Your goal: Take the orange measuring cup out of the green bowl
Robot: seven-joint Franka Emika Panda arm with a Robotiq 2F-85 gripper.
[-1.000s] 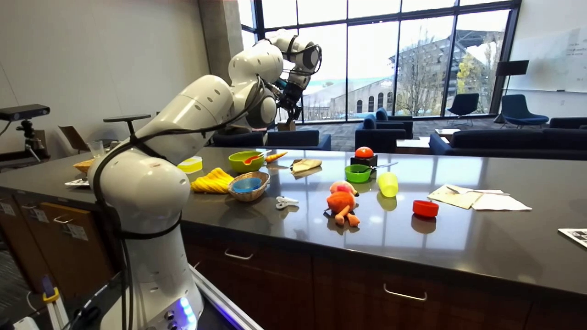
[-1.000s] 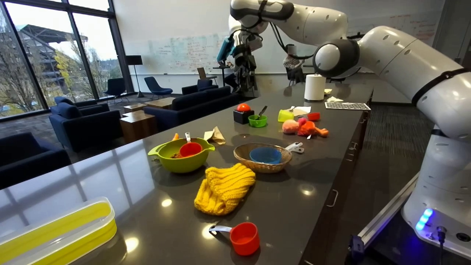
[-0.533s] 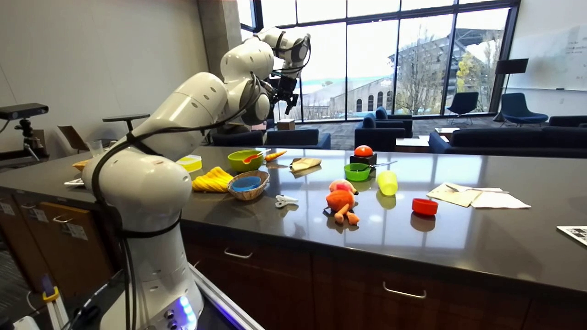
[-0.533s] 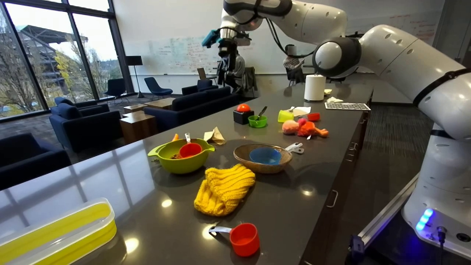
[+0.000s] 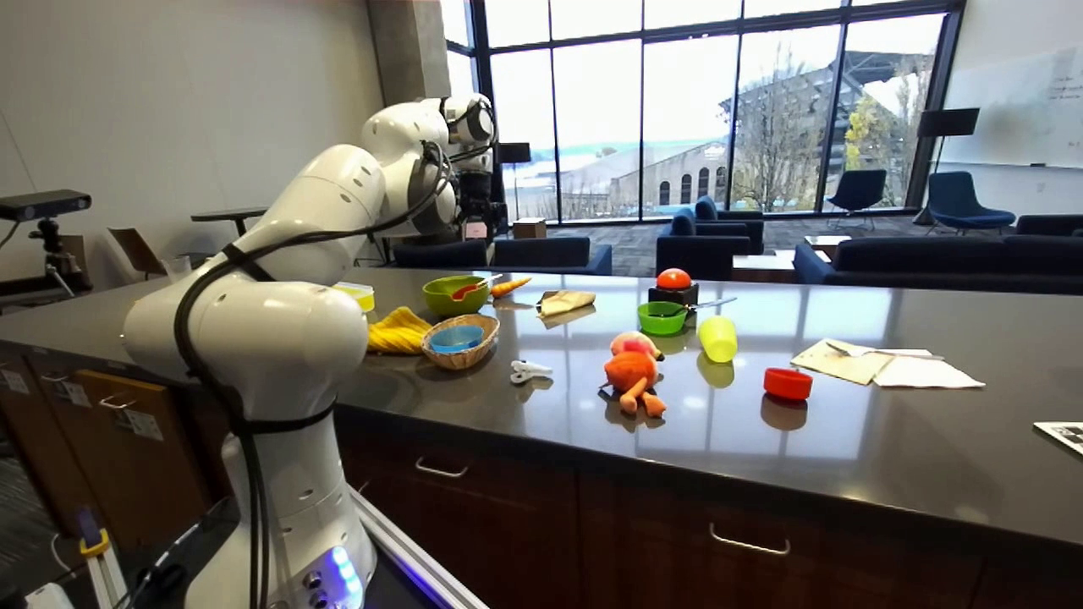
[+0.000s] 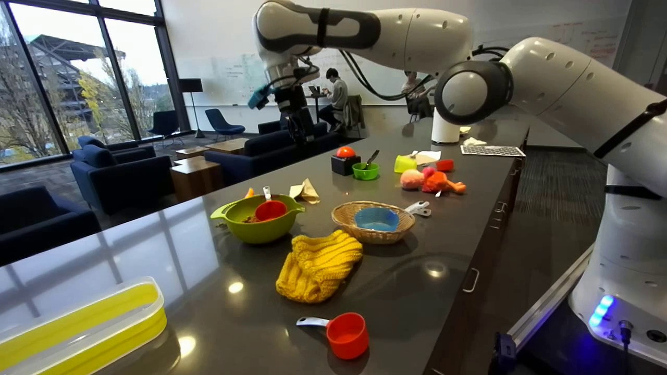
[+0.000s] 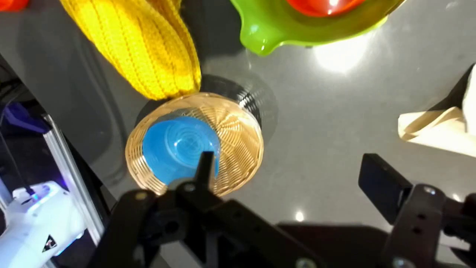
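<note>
Status: extraction not yet performed. The orange measuring cup (image 6: 271,210) sits inside the green bowl (image 6: 260,230), its handle (image 6: 267,194) projecting above the rim. The fingers (image 7: 385,188) are spread wide, with nothing between them, well above the table (image 6: 406,297) and apart from the green bowl. Remaining steps, by judgement: align over the green bowl, grip the cup, lift it clear of the rim, set it down outside. Caution: a similarly coloured spare cup (image 6: 348,336) stands well apart from the green bowl; do not select it. Markings: handwriting on the whiteboard (image 6: 234,78), far beyond the green bowl, and labels (image 5: 145,425) on the cabinet fronts (image 5: 127,491), below the green bowl's level, are illegible. No brand can be read.
</note>
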